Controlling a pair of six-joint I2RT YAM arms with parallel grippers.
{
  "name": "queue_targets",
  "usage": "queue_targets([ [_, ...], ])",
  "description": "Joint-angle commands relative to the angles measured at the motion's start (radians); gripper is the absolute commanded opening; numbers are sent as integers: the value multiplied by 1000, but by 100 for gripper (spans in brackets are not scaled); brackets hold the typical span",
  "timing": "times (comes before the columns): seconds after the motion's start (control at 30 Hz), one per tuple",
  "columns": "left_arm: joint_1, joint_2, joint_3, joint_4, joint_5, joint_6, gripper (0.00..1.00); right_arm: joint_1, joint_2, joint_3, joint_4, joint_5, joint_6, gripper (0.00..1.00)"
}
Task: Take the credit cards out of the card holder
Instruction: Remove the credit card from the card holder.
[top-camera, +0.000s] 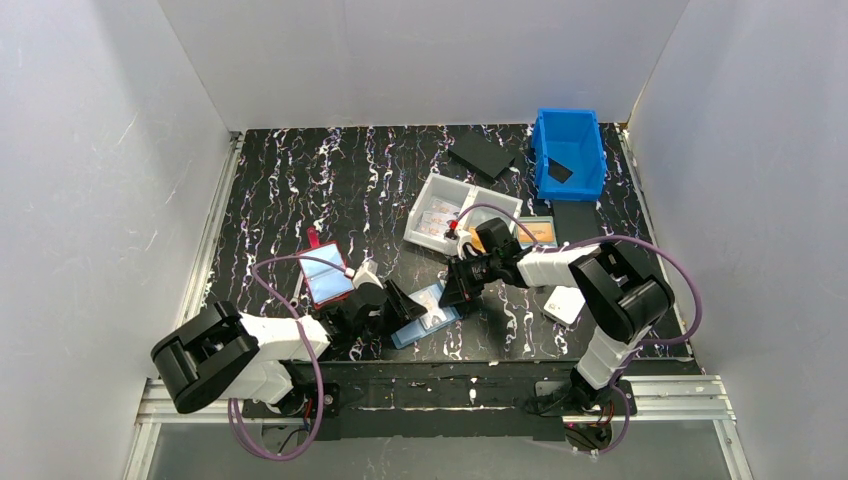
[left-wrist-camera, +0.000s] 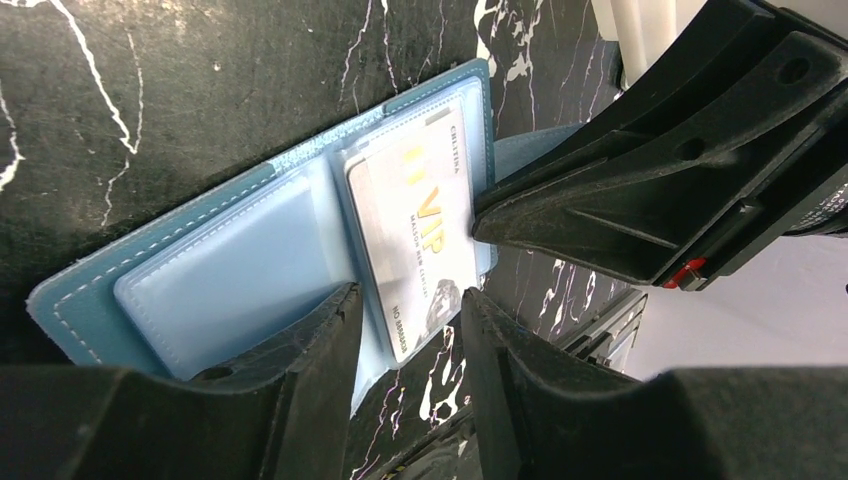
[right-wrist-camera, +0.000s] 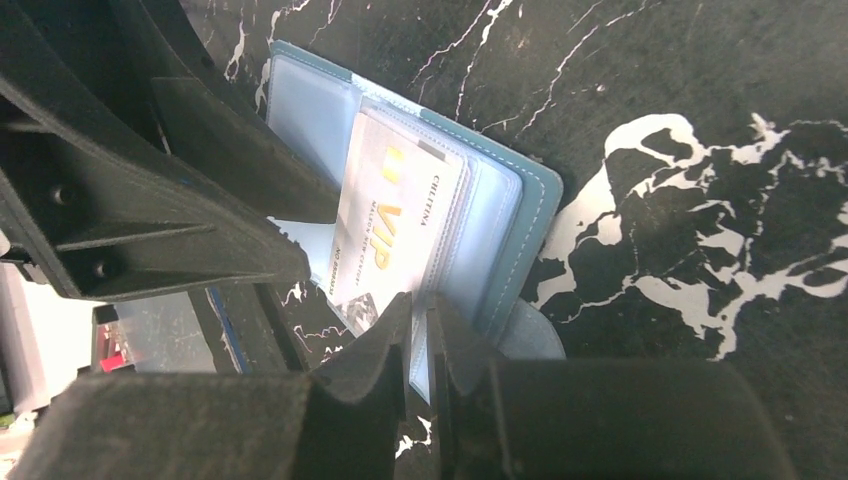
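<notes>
Left wrist view: the holder (left-wrist-camera: 200, 270) lies open and flat on the table (left-wrist-camera: 150, 80). The card (left-wrist-camera: 415, 220) in its right panel runs 12 to 6 o'clock. Its free end pokes out at 6, straight into the gap of the left gripper (left-wrist-camera: 410, 300), whose fingers stand spread on either side of it, not gripping. The right gripper (right-wrist-camera: 420, 310) reaches in from 3 o'clock, nearly pressed together, seemingly pinching the holder's edge beside the card. The left looks better placed to draw the card toward 6.
</notes>
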Motion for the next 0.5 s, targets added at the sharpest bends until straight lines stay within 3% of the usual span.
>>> queue_targets([
  [0.0,-3,24,-32,8,-52,-15,39,19,43,14,-7,-18,6,19],
  [0.23,-4,41,-57,45,-62,-43,33,50,39,28,-42,9,-32,19],
  [0.47,-4,55,-66,80,-60,-41,28,82,30,56,-111,87,-116,5],
])
